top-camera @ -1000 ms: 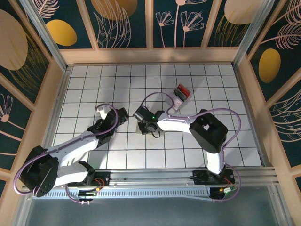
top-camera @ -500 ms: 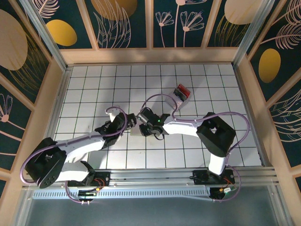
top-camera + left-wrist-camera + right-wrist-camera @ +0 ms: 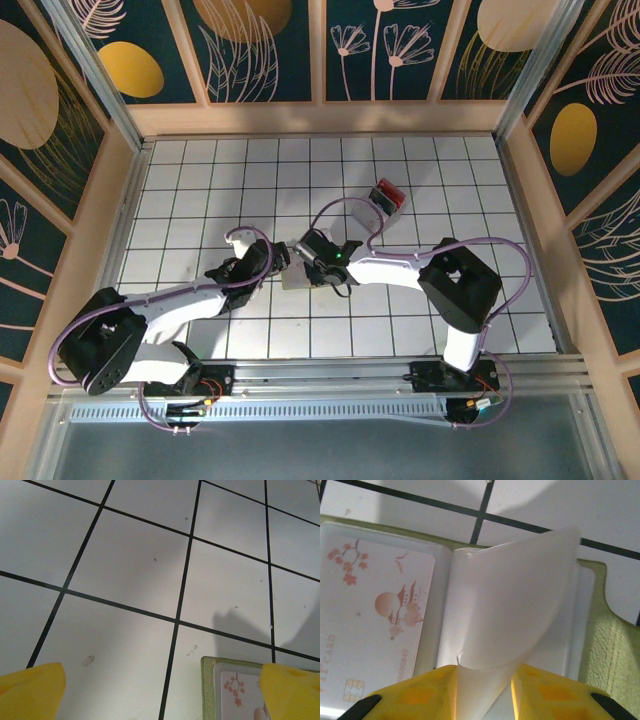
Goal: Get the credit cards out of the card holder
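The card holder (image 3: 607,655) lies open on the white tiled table, with a yellow-green cover and pale inside. A white credit card (image 3: 370,620) with an orange blossom print sits in its left pocket. A translucent sleeve page (image 3: 515,595) stands up curved between the yellow fingers (image 3: 420,695) of my right gripper (image 3: 485,692). The jaws are apart and wider than the thin page, which leans on the left finger. My left gripper (image 3: 160,695) is wide open just left of the holder's corner (image 3: 207,690), holding nothing. From above, both grippers meet at the holder (image 3: 292,281).
A small red and white object (image 3: 386,197) lies on the tiles behind the right arm's forearm. Wooden walls (image 3: 320,118) ring the table. The arms' cables (image 3: 470,240) loop over the tiles.
My left arm has reached right, bringing its open gripper up against the holder. My right gripper's jaws have widened around the sleeve page, and the right wrist has shifted slightly.
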Controlling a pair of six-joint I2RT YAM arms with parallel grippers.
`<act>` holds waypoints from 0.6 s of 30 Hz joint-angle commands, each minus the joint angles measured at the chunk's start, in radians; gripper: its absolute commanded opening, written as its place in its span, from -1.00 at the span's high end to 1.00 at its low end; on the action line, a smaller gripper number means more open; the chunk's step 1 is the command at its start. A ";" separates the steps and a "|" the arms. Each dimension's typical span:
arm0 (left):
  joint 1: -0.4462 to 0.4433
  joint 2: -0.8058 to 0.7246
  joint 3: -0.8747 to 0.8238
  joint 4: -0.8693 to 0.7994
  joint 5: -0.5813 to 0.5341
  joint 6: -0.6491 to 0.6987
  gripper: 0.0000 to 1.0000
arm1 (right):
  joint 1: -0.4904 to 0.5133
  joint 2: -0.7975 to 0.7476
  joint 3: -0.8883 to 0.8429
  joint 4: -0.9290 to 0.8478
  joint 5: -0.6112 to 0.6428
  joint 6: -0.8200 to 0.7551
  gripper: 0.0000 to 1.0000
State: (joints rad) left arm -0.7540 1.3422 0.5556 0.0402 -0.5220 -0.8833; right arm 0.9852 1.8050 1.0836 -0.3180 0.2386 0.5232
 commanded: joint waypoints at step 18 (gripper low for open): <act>-0.065 0.275 0.129 -0.158 -0.072 0.021 -0.98 | -0.103 -0.135 -0.098 0.033 -0.027 0.086 0.29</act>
State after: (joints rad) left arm -0.8146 1.5951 0.6655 -0.0586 -0.5491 -0.8459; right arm 0.9051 1.7157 1.0050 -0.3088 0.2291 0.5869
